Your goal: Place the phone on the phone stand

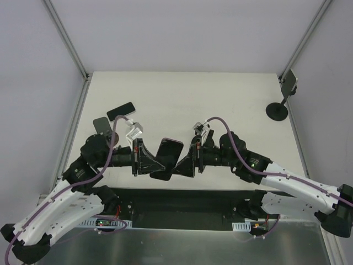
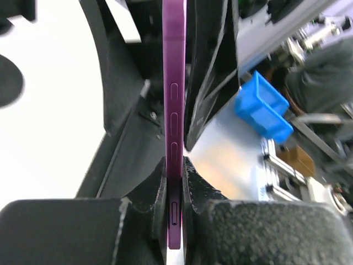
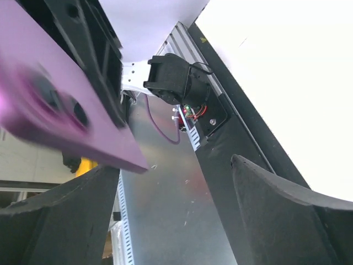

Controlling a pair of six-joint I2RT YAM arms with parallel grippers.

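Over the bench point(image 1: 182, 94), my left end effector point(image 2: 174, 176) pinches the stiff, likely slippery phone point(image 2: 174, 83) across its flat faces; right end effector point(image 3: 176, 221) gapes empty.

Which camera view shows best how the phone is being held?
The left wrist view: the phone stands edge-on, its purple side clamped by the left gripper. The top view shows only a dark slab between the two grippers. The right wrist view shows its blurred purple back, and the right gripper open.
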